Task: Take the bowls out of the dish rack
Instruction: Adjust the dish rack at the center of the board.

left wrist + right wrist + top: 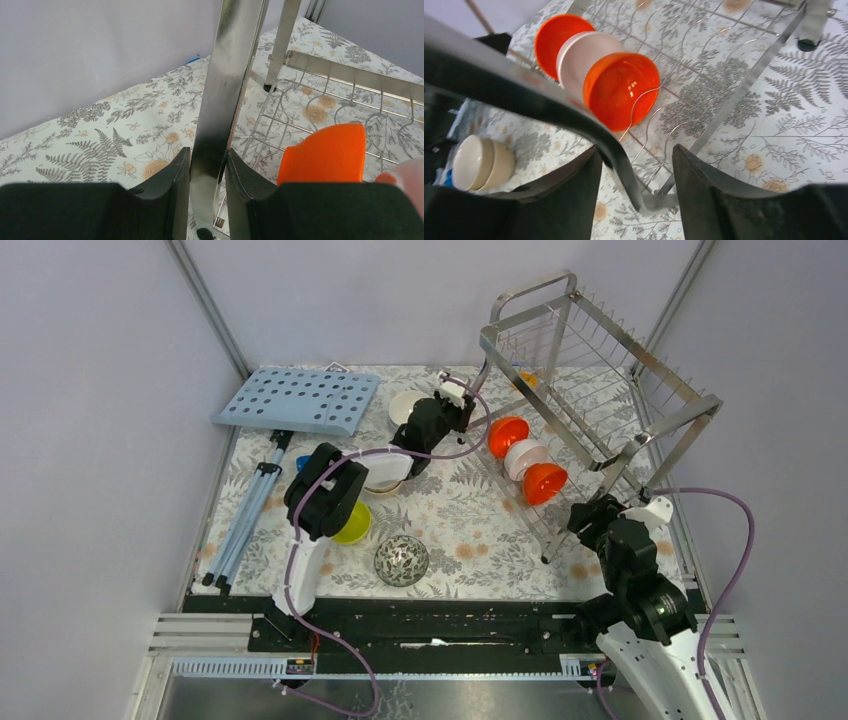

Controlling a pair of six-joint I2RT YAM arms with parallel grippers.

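Dish rack (600, 390) at my desk's (450, 530) right rear, bowls (525, 457) aboard.
Left pincer (207, 152), arm stretched far forward, clamps its upright post (225, 75); right pincer (636, 152), arm folded close, stands apart astride a rack bar (524, 95).

The lime-green round bowl (356, 529) mostly shows; the left arm's black elbow (325, 500) covers the rest. That arm also hides the near side of the cream-beige glossy bowl (386, 480) and most of a small blue block (303, 462). Behind the wires of the tall steel wire dish rack (540, 397), a yellow-orange clip (527, 379) is too small to make out.

In the left wrist view the rack's flat upright (230, 75) runs off the top edge. The black body of the left gripper (207, 152) cuts off the lower part of an orange-red bowl (325, 150), and a pale blur (411, 175) at the right edge is unreadable.

In the right wrist view a dark, unfocused rack bar (524, 95) crosses between the fingers of the right gripper (636, 150); whether they touch it is unclear.
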